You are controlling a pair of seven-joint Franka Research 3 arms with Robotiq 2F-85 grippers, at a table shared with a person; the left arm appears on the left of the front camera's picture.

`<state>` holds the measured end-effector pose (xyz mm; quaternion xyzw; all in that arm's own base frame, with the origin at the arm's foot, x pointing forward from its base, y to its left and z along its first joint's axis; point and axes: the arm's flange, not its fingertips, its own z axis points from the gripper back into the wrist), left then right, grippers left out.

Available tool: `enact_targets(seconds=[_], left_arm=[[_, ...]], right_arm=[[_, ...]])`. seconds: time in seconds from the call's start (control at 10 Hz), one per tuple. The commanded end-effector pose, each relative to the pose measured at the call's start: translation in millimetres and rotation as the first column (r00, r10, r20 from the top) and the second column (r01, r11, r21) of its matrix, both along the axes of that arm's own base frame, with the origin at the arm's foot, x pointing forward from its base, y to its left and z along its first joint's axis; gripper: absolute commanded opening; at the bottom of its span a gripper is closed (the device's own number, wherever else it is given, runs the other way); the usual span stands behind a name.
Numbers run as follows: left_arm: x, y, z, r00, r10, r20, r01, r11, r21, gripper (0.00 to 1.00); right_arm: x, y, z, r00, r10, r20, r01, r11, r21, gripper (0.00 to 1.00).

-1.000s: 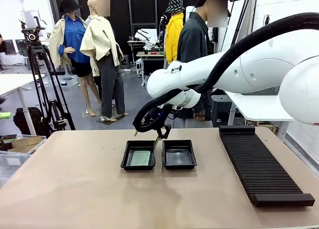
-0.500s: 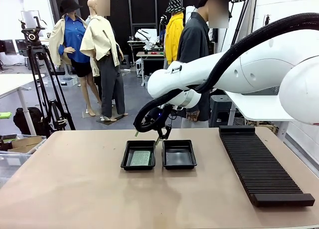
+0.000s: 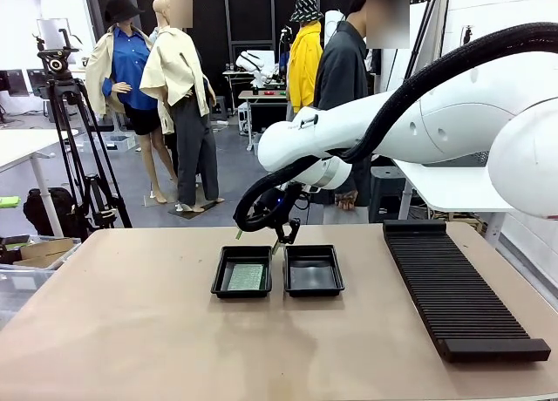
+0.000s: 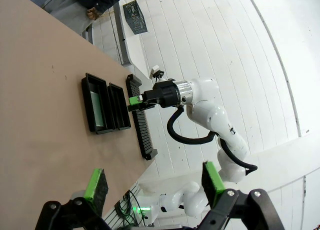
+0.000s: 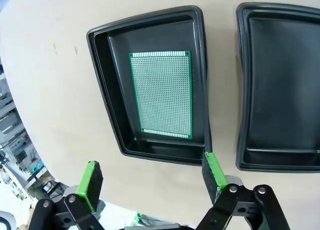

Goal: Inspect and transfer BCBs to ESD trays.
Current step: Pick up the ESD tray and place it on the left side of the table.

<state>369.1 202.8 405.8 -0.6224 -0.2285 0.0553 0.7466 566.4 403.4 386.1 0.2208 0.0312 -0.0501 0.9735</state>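
Tan tabletop [image 3: 131,331]: the left gripper [image 4: 154,169] hangs high, jaws spread, holding nothing. Mid-table, the left ESD tray [image 3: 241,294] holds one green BCB [image 3: 246,276] lying flat, with the right ESD tray [image 3: 314,293] just beside it. Above the left one the right gripper [image 5: 150,162] hovers open-jawed, gripping nothing. Beyond stands a person [image 3: 340,70].

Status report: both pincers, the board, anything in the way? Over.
Right pincer open, empty, above the trays. Left pincer open, empty, held high. One BCB flat in left tray; right tray empty. Nothing blocking.
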Motion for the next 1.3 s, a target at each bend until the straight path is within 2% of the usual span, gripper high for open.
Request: enact_targets(seconds=[0.0, 0.7, 0.8, 1.2], left_arm=[[-2.3, 0.8, 1.7, 1.000, 0.005, 0.002, -0.005, 1.000, -0.001, 1.00], [-2.3, 0.8, 1.7, 1.000, 0.005, 0.002, -0.005, 1.000, -0.001, 1.00], [-2.3, 0.8, 1.7, 1.000, 0.005, 0.002, -0.005, 1.000, -0.001, 1.00], [-2.3, 0.8, 1.7, 1.000, 0.005, 0.002, -0.005, 1.000, -0.001, 1.00]], right_arm=[[0.0, 0.0, 0.7, 1.000, -0.001, 0.001, 0.001, 1.000, 0.000, 1.00], [0.0, 0.0, 0.0, 1.000, 0.000, 0.000, 0.000, 1.000, 0.000, 1.00], [-6.1, -8.5, 4.5, 1.000, 0.013, -0.002, -0.013, 0.999, 0.034, 1.00], [-42.3, -77.1, 25.9, 0.997, -0.011, 0.080, -0.003, 0.986, 0.170, 1.00]])
